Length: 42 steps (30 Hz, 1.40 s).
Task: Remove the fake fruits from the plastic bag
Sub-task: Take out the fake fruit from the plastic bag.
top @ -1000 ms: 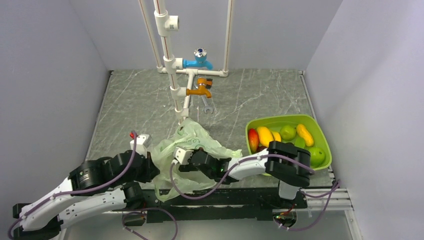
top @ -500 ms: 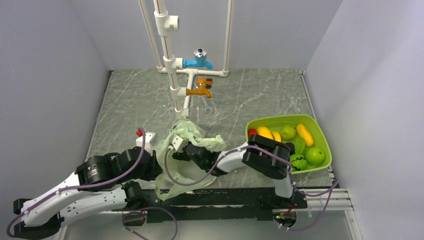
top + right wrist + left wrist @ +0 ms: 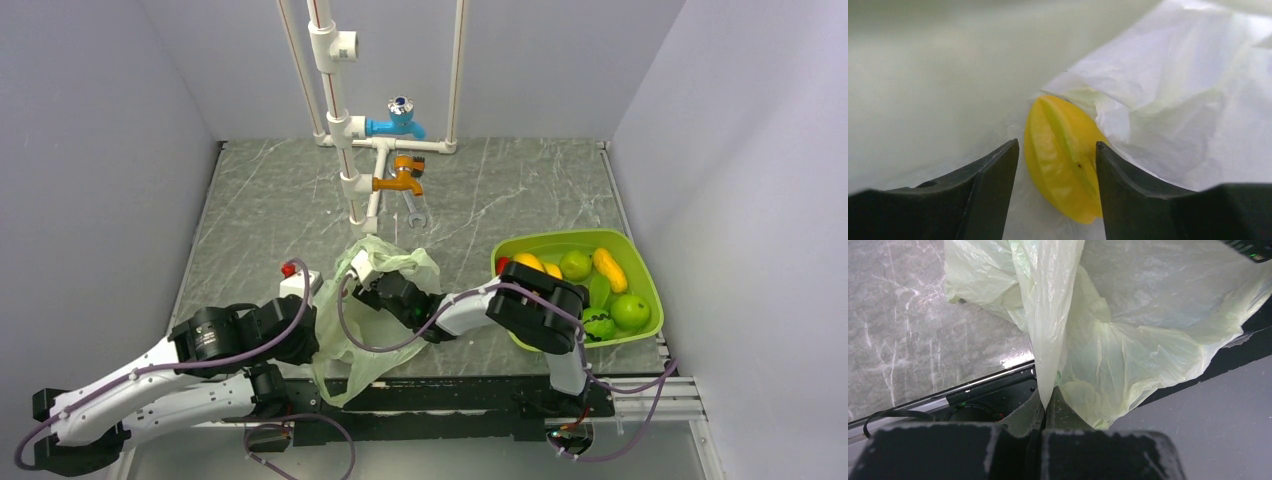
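1. The bag (image 3: 345, 345) lies crumpled at the near edge of the table (image 3: 280, 200), between the two arms. It wants to be stretched so the mouth gapes and no film drapes over the fruit.
2. Over on the right sits the tray (image 3: 563, 240), with several fruits in it. I take that for the drop-off, so plan a clean pull-out toward that side.
3. The left gripper (image 3: 1045, 402) is clamped tight on a fold of the bag, just off the table's front edge. That anchor should hold firm while the other arm draws back.
4. The right gripper (image 3: 1055, 150) is deep inside the bag with its jaws apart, one finger on each side of the prize.
5. The yellow fruit (image 3: 1063, 165) is ridged and glossy, and it rests on the bag's film inside. Push in a touch further and close across its fat middle. A grip near the tapered tip looks likely to slip, and pinching film along with it would drag the bag.
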{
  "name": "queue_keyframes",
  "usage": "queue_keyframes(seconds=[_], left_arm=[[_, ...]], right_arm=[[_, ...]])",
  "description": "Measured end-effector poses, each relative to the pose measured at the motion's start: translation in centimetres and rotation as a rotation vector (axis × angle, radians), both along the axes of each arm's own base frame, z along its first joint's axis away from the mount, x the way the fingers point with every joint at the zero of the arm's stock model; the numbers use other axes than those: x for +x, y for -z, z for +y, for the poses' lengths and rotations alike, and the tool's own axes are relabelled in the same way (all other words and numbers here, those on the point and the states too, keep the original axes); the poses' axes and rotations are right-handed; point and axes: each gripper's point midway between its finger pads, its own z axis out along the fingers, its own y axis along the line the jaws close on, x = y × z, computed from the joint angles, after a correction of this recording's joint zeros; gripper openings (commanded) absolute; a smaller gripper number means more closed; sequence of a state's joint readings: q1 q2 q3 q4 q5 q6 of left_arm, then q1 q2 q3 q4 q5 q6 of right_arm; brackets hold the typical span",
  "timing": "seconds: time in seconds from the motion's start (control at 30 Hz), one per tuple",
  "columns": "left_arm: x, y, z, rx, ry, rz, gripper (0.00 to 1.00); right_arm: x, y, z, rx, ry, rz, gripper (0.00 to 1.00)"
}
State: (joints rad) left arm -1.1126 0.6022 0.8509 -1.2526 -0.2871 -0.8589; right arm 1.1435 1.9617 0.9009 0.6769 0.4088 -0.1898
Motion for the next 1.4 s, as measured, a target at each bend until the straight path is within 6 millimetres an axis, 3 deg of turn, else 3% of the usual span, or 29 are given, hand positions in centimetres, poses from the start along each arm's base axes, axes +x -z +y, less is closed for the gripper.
queue_keyframes(seconds=[0.2,0.43,0.6,0.9,1.4], left_arm=[[-0.2,1.1,0.4,0.035,0.004,0.016,0.0],[-0.2,1.4,0.4,0.059,0.008,0.027,0.0],[-0.3,1.8,0.5,0.074,0.009,0.037,0.0],[-0.4,2.0,0.6,0.077,0.009,0.04,0.0],[-0.6,2.8,0.3,0.094,0.015,0.064,0.0]], right_arm=[[-0.9,-0.8,-0.1,0.037,-0.013,0.052,0.34],[-3.0,-1.5,-0.1,0.03,-0.073,0.134,0.21],[-5.5,-2.2,0.3,0.01,-0.123,0.165,0.18],[-12.9,-7.5,0.6,0.122,-0.251,0.197,0.09],[-18.3,-12.5,-2.9,0.235,-0.316,0.294,0.06]])
